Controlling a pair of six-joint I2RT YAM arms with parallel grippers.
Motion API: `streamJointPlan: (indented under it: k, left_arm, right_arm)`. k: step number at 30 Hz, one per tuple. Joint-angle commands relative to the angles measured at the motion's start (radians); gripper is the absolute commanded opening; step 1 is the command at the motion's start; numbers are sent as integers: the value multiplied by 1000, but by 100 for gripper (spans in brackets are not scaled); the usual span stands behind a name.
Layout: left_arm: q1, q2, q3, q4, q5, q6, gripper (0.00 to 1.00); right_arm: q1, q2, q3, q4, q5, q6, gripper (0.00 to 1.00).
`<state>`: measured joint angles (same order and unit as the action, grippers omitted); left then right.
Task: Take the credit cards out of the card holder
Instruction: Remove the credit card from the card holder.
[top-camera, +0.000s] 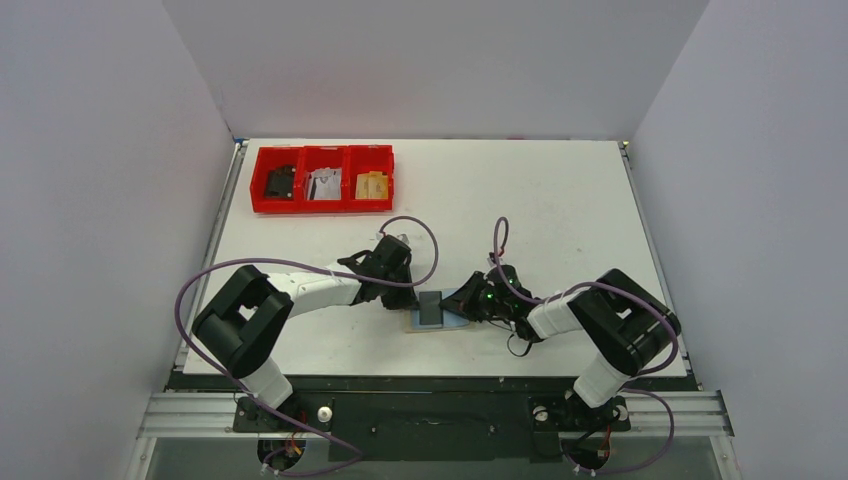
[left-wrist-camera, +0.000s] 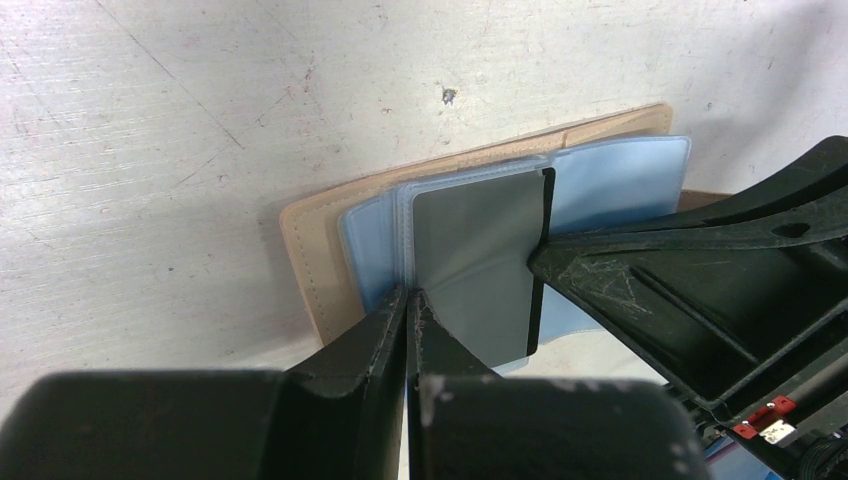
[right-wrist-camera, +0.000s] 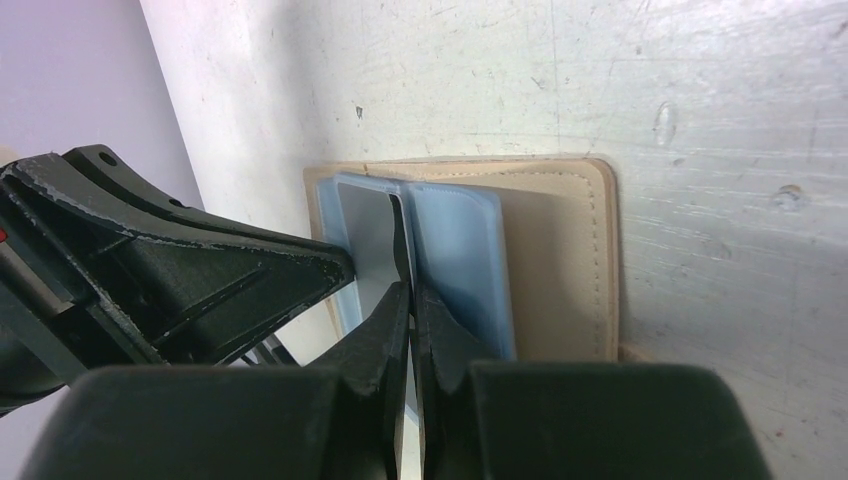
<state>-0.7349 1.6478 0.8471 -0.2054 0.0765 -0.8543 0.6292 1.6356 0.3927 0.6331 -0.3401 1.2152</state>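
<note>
Nearest the lens, your left gripper (left-wrist-camera: 410, 305) had its two fingers pressed together with no visible gap. They were nipped on the near edge of the credit card (left-wrist-camera: 610, 180), at the point where a pale blue leaf met the dark grey card (left-wrist-camera: 470, 260). Which of the two it actually held could not be told.

Your right gripper (right-wrist-camera: 408, 300) was likewise drawn tight, pinching the thin dark edge of the dark grey card from the opposite side. The two grippers sat just beside each other over the card holder.

The card holder (left-wrist-camera: 312, 265) lay open and flat on the table (left-wrist-camera: 150, 150), near its front edge between the two arms. The dark grey card sat in its blue sleeve, with the tan border showing around it. The red tray (top-camera: 322, 207) stood well apart at the far left.
</note>
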Motion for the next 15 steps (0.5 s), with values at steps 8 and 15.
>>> streamJointPlan:
  k: [8,15]
  left_arm:
    - [14,30,-45,-72,-67,22,0]
    - [13,32,-47,-68,-65,19,0]
  right_arm:
    - [-32,-58,-28,-28,46,-41,0]
    - [-36,-74,-25,-61,52,-64,0]
